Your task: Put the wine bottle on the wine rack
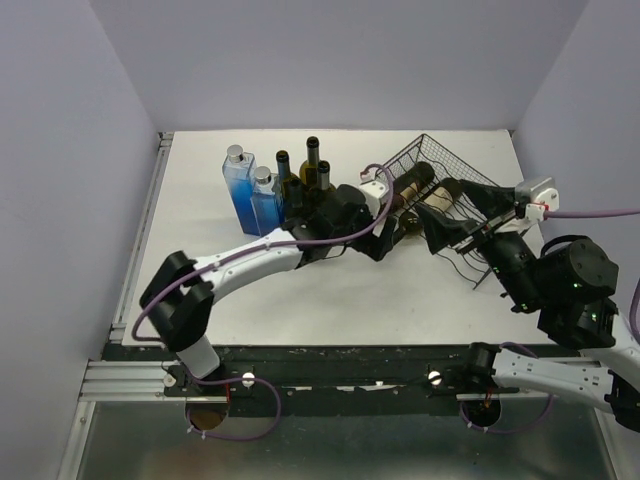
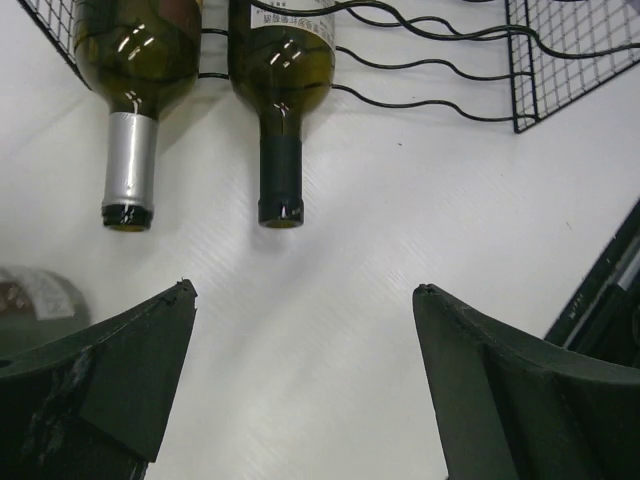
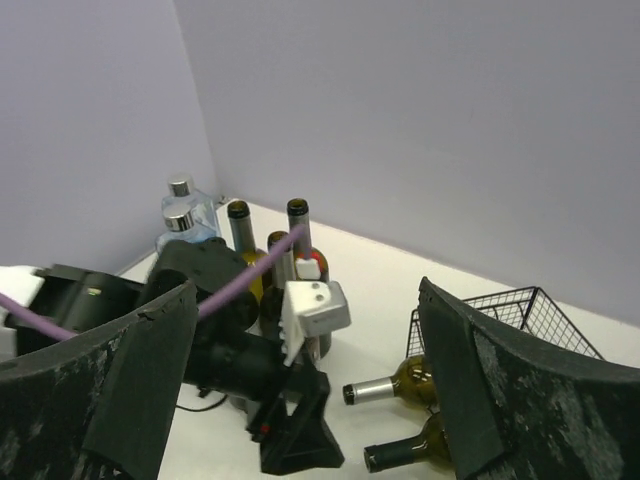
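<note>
Two bottles lie side by side in the rack [image 2: 520, 70], necks pointing out over the white counter [image 2: 400, 230] toward the left arm. The silver-necked bottle [image 2: 130, 170] sits in the cradle to the left of the dark-necked bottle [image 2: 281, 170] in the left wrist view. The dark-necked one carries a pale label with small print that is cut off by the frame and too small to read. No brand can be made out on either.

The left gripper [image 2: 305, 300] faces both bottle mouths from just short of them, its fingers [image 2: 130, 370] spread wide with only bare counter between. The right gripper [image 3: 305, 288] is spread just as wide and grips nothing. From above it sits at the rack's near side, and contact cannot be told.

Behind the left arm stand four dark bottles [image 1: 300, 170] and two blue bottles [image 1: 250, 190] with silver caps. A blurred labelled bottle [image 2: 40, 300] shows at the left wrist view's edge, its label unreadable
</note>
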